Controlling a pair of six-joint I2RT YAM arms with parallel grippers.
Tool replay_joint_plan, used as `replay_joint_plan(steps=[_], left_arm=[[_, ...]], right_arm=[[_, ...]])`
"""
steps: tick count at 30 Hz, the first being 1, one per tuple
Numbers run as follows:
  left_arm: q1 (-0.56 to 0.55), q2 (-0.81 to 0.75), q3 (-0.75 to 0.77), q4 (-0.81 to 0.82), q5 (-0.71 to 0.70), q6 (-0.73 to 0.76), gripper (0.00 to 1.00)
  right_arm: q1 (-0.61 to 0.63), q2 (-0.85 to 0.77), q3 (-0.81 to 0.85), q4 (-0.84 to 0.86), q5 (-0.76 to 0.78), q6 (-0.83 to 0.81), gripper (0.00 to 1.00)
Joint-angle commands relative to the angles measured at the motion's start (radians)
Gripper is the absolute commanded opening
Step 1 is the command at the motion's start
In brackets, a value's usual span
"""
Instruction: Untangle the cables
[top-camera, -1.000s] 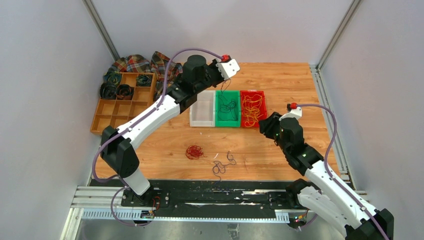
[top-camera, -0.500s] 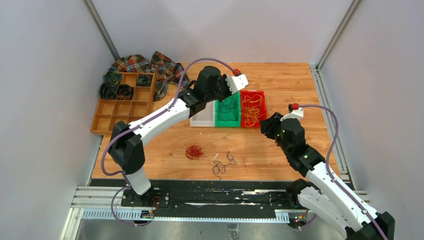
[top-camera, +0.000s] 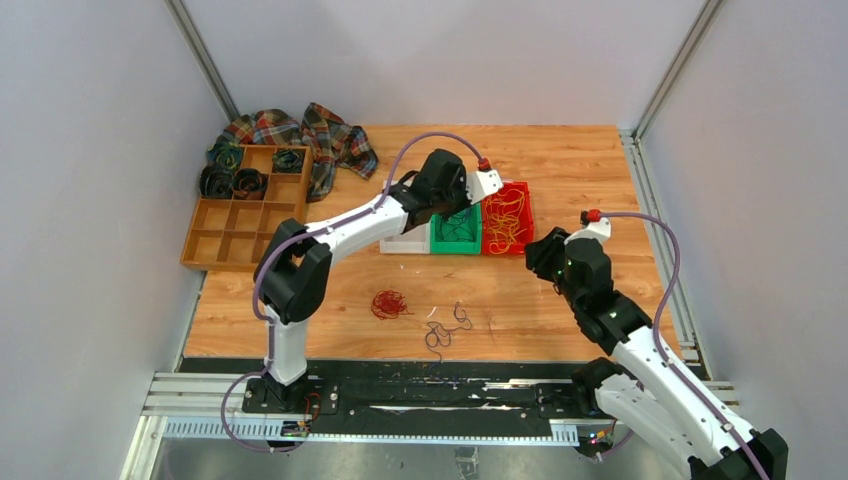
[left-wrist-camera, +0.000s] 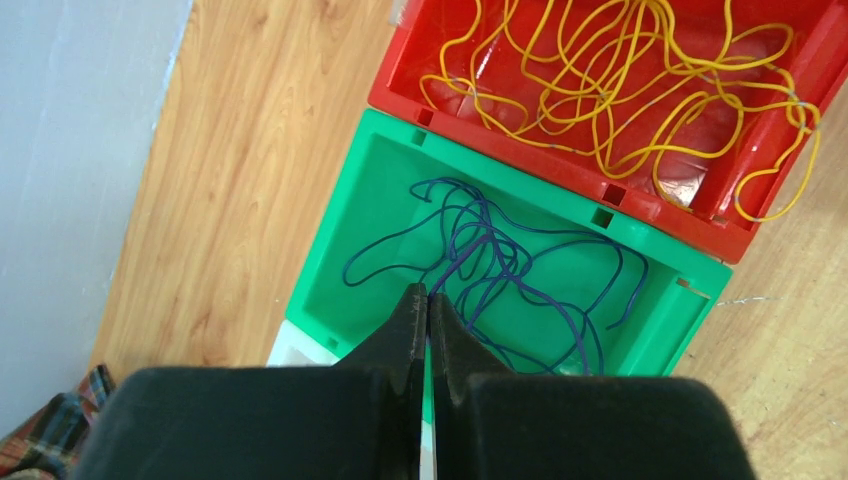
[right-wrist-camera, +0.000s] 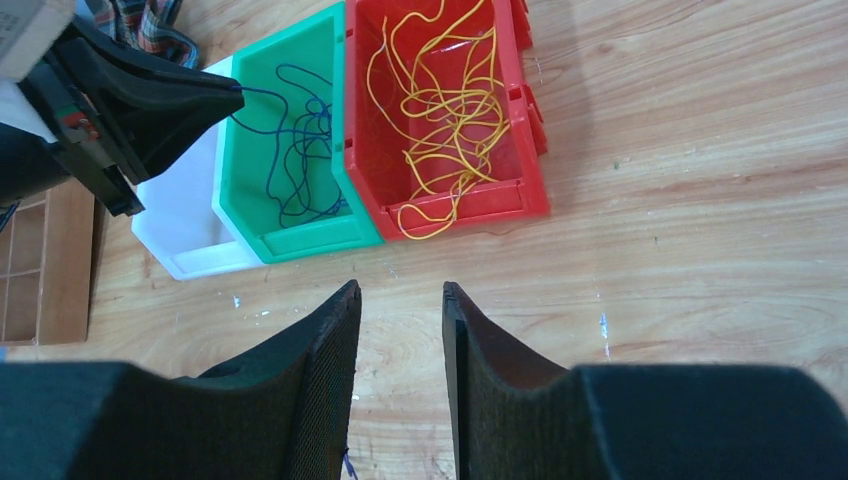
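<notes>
Blue cables (left-wrist-camera: 500, 270) lie in the green bin (left-wrist-camera: 330, 250). My left gripper (left-wrist-camera: 428, 292) is shut above this bin, and one blue strand runs from its tips down into the pile. Seen in the right wrist view, that gripper (right-wrist-camera: 235, 92) holds the strand slack over the green bin (right-wrist-camera: 300, 235). Yellow cables (left-wrist-camera: 620, 90) fill the red bin (left-wrist-camera: 760, 240). A red cable tangle (top-camera: 389, 303) and a dark cable (top-camera: 445, 328) lie on the table in front. My right gripper (right-wrist-camera: 400, 288) is open over bare wood, holding nothing.
An empty white bin (top-camera: 403, 243) stands left of the green one. At the back left are a wooden compartment tray (top-camera: 235, 215) holding dark coiled rolls (top-camera: 230, 180) and a plaid cloth (top-camera: 320, 130). Walls close in the sides and back.
My left arm has come down over the green bin. The right arm has barely moved.
</notes>
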Motion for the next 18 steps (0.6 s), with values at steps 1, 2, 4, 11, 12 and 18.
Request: replay_joint_plan(steps=[1,2,4,11,12,18], left_arm=[[0.003,0.032,0.004,0.056,-0.018,0.010,0.00],[0.006,0.043,0.000,0.062,-0.019,0.011,0.01],[0.013,0.069,0.007,0.071,-0.028,0.015,0.01],[0.045,0.177,0.092,-0.013,-0.053,0.116,0.01],[0.044,0.184,0.099,-0.025,-0.063,0.131,0.01],[0.054,0.175,0.124,-0.021,-0.057,0.122,0.28]], right_arm=[[-0.037,-0.001,0.002,-0.018,0.015,-0.021,0.36],[-0.040,0.002,0.007,-0.019,0.012,-0.023,0.36],[-0.044,0.011,0.018,-0.022,0.002,-0.027,0.36],[-0.048,0.044,0.056,-0.044,-0.080,-0.039,0.42],[-0.048,0.046,0.058,-0.042,-0.108,-0.047,0.45],[-0.001,0.088,0.057,-0.042,-0.298,-0.078,0.62]])
